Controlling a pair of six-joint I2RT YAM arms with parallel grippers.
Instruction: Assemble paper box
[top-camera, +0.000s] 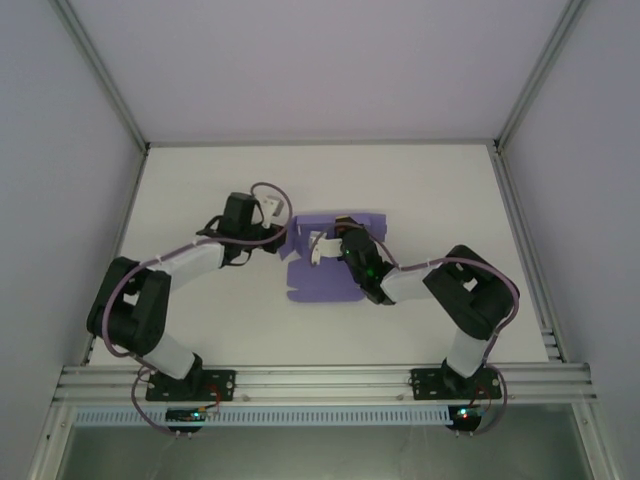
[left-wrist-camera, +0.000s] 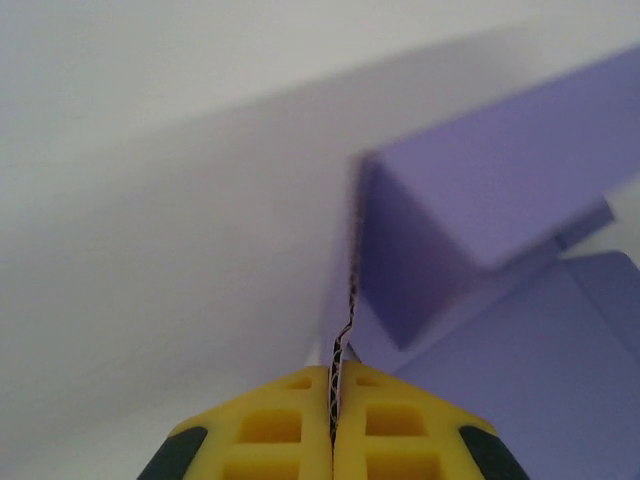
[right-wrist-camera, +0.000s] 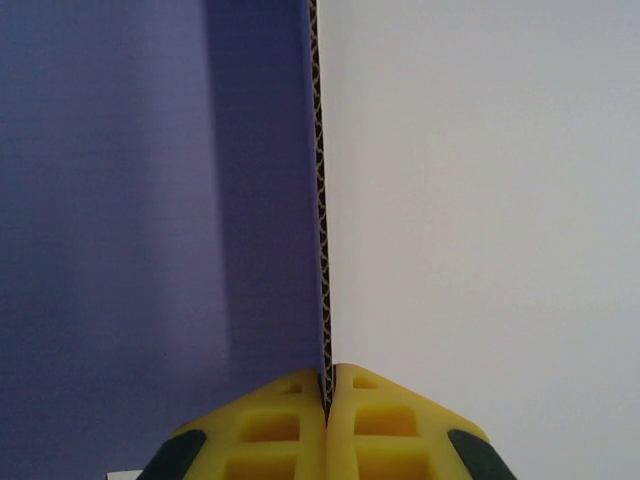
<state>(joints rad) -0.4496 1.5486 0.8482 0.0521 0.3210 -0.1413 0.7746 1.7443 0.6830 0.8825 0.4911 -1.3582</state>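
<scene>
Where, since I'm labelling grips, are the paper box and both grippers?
paper box (top-camera: 322, 285), top external view, flat near panel.
left gripper (left-wrist-camera: 333, 378), left wrist view, between fingertips clamping card edge.
right gripper (right-wrist-camera: 327, 380), right wrist view, between fingertips clamping card edge.

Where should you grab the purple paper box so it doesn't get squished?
Probably pinch a raised flap's thin edge, coming in edge-on from outside, like the left hand and right hand do. The paper box is mostly flat card lying on the table, so only upturned edges fit a pinch.
</scene>
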